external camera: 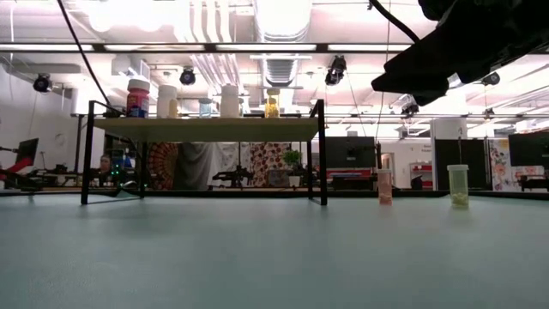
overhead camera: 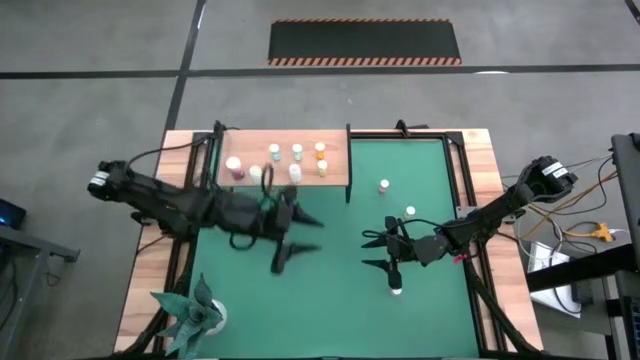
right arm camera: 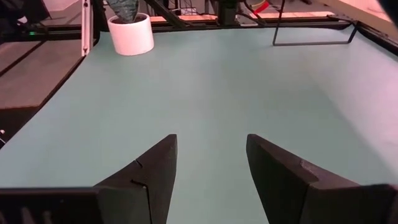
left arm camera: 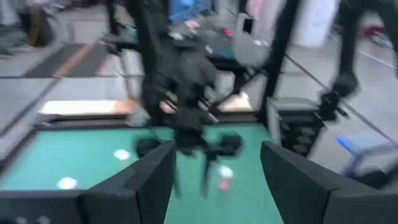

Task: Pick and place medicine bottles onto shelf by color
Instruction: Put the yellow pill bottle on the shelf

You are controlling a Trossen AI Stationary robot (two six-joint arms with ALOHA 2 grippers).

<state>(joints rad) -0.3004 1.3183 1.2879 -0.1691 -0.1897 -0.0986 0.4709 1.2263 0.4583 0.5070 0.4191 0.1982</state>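
the shelf [overhead camera: 285, 172] already carries several bottles [overhead camera: 297, 152] in colour groups – three more wait on the green mat [overhead camera: 330, 290]. the left gripper [overhead camera: 290, 235] hangs part open and empty just off the shelf (likely after a drop-off), while the right gripper [overhead camera: 385, 252], open and empty too, hovers by a white-capped bottle [overhead camera: 397, 290].

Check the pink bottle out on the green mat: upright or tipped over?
Upright. In the low view the pink bottle stands on its base on the mat, beside the pale green bottle, also standing.

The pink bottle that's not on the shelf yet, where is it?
In the high view the pink bottle stands on the green mat, just right of the shelf, with a pale bottle nearest.
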